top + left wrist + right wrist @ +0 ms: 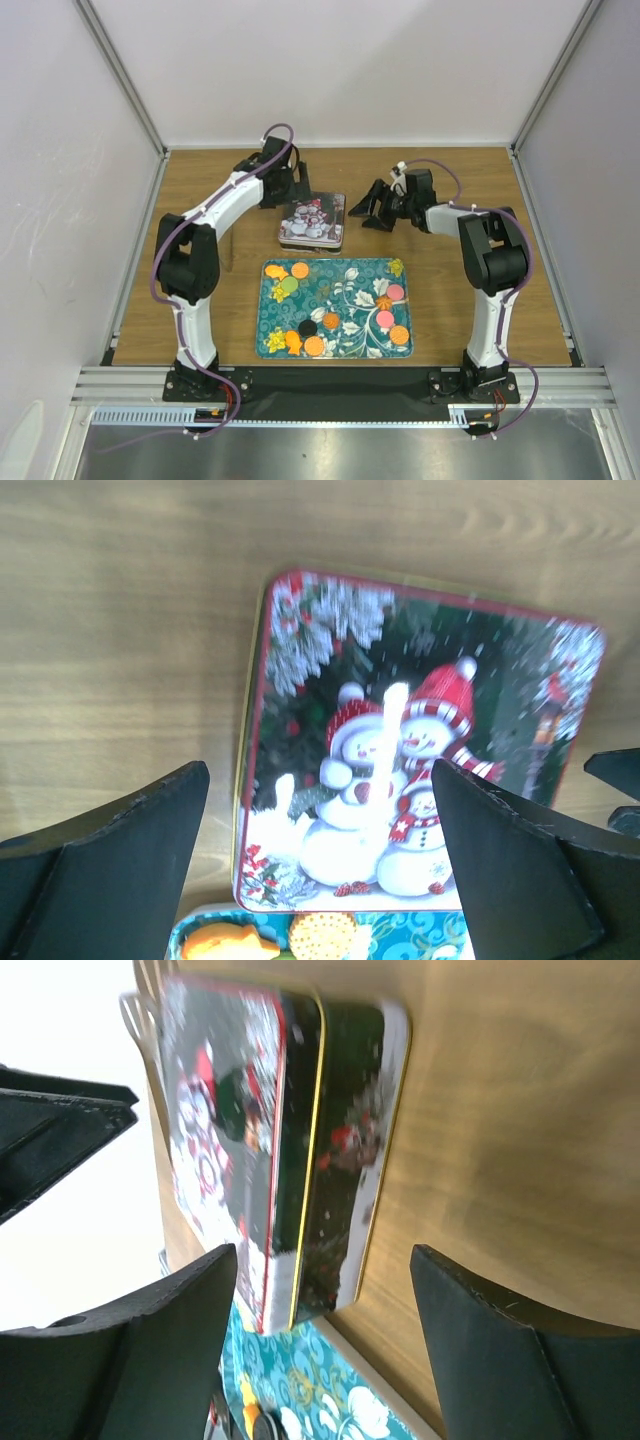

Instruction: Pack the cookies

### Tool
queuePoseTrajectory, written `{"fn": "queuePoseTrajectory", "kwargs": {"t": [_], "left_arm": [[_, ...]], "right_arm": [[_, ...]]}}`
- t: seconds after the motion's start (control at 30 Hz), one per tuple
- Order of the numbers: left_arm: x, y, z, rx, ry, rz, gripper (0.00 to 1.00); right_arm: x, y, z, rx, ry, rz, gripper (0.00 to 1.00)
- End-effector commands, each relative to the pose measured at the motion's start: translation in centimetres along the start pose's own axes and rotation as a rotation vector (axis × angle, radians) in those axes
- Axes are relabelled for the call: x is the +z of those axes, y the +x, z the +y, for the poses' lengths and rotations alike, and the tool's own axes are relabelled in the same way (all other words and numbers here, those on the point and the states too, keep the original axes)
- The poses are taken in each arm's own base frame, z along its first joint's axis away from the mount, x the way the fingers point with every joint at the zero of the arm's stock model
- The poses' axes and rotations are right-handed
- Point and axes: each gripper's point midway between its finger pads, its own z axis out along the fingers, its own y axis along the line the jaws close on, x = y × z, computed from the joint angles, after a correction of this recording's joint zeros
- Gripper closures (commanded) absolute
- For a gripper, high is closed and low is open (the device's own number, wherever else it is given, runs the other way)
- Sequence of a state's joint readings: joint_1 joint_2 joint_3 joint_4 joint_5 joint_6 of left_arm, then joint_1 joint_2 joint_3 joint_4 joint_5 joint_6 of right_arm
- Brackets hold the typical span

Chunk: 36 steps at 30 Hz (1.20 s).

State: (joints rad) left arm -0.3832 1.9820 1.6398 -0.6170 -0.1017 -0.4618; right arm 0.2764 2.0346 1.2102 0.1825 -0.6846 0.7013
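- the cookies (300,270) lie loose on the flowered tray (338,262), clustered at its 10, 3 and 7 o'clock.
- the snowman tin (312,222) sits just beside the tray at its 12 o'clock, with its lid on.
- the left gripper (296,188) hovers at the tin's 11 o'clock, fingers spread and empty.
- the right gripper (371,205) sits at the tin's 3 o'clock, fingers likewise apart and holding nothing.
- the cookies look light, thin and stiff, and lie flat, so they probably skid if nudged; pinch each across its rim.
- the tin looks smooth and rigid; grip the lid by its side walls, not its top.
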Motion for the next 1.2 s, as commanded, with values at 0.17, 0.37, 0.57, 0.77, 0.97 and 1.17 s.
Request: {"fn": "queuePoseTrajectory", "kwargs": {"t": [0.17, 0.37, 0.57, 0.77, 0.97, 1.17], "left_arm": [[-6.0, -5.7, -0.6, -0.009, 0.051, -0.156, 0.00], [-11.6, -5.9, -1.1, -0.008, 0.129, -0.220, 0.00], [-19.1, -3.3, 0.5, 0.037, 0.192, -0.321, 0.00], [-23.8, 1.8, 3.7, 0.074, 0.222, -0.419, 0.00], [-25.5, 6.0, 5.3, 0.082, 0.282, -0.494, 0.00], [-25.8, 6.9, 6.2, 0.101, 0.271, -0.528, 0.00]], "right_arm": [[-2.9, -4.6, 2.5, -0.067, -0.011, -0.134, 0.17], [-7.2, -6.8, 4.9, -0.141, 0.041, -0.274, 0.00], [-14.7, -7.9, 9.0, -0.264, 0.141, -0.476, 0.00], [-21.5, -6.4, 10.2, -0.330, 0.309, -0.656, 0.00], [-26.0, -3.6, 9.0, -0.342, 0.434, -0.730, 0.00], [-26.9, -2.4, 7.0, -0.343, 0.512, -0.726, 0.00]]}}
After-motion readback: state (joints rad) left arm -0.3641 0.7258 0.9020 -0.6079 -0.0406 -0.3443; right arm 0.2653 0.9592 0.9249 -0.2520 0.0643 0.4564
